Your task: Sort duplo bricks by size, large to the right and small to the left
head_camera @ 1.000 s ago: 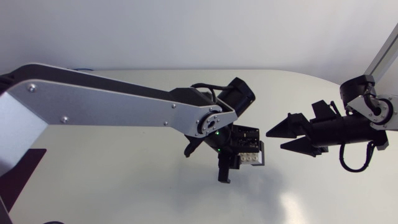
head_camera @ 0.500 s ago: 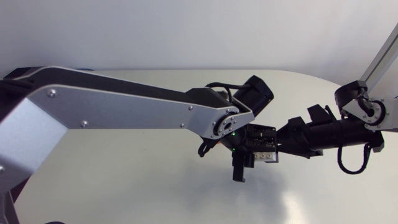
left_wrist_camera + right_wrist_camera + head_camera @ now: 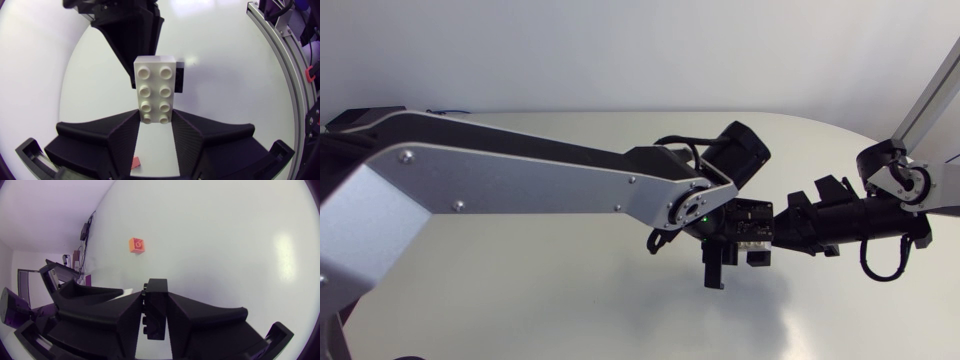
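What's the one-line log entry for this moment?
left gripper: shut on white brick | right gripper: shut on black brick | orange brick: loose on table

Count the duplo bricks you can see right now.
3. A white eight-stud brick in the left end effector; a black brick against it, in the right end effector; a small orange brick alone on the table. The left arm may hide more.

Left gripper (image 3: 155, 117) partly hides a small orange brick (image 3: 135, 162)
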Available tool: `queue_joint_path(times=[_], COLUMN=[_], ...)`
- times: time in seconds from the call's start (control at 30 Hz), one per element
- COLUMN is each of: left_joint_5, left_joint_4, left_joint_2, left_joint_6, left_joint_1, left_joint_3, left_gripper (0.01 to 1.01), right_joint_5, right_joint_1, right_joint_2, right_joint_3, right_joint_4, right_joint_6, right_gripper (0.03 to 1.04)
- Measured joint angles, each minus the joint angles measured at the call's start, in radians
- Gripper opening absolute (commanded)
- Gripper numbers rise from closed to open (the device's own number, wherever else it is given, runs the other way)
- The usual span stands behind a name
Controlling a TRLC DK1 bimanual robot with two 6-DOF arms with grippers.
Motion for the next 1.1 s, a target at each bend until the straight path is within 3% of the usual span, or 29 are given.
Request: queue_joint_path(times=[0.13,0.3,0.4,0.47,0.53,0.67,0.8,1.03,1.1], left_joint_5=[-0.007,-0.007,-0.016,-0.019,-0.025,-0.051,-0.083,-0.124,-0.127], left_joint_4=[0.019,0.018,0.008,0.007,-0.001,-0.027,-0.070,-0.150,-0.162], left_joint_2=[0.000,0.009,0.035,0.050,0.060,0.096,0.153,0.270,0.299], left_joint_6=[-0.007,-0.007,-0.011,-0.014,-0.014,-0.016,-0.034,-0.039,-0.040], left_joint_1=[0.000,0.000,0.000,0.000,0.000,0.000,0.000,-0.001,-0.002], left_joint_3=[0.000,0.007,0.032,0.043,0.049,0.087,0.160,0.340,0.390], left_gripper=[0.320,0.320,0.323,0.325,0.341,0.390,0.520,0.741,0.752], right_joint_5=[0.058,0.200,0.248,0.280,0.306,0.322,0.312,0.242,0.223], right_joint_1=[-0.047,-0.079,-0.090,-0.092,-0.096,-0.103,-0.118,-0.135,-0.135], right_joint_2=[0.047,0.060,0.098,0.132,0.167,0.222,0.203,-0.050,-0.090], right_joint_3=[0.000,0.003,0.023,0.038,0.056,0.089,0.087,0.016,0.005], right_joint_4=[0.013,0.143,0.182,0.199,0.209,0.212,0.213,0.208,0.202], right_joint_6=[0.000,0.001,0.001,0.002,0.004,0.004,0.004,0.000,-0.001], right_gripper=[0.23,0.25,0.32,0.49,0.58,1.00,1.00,1.00,1.00])
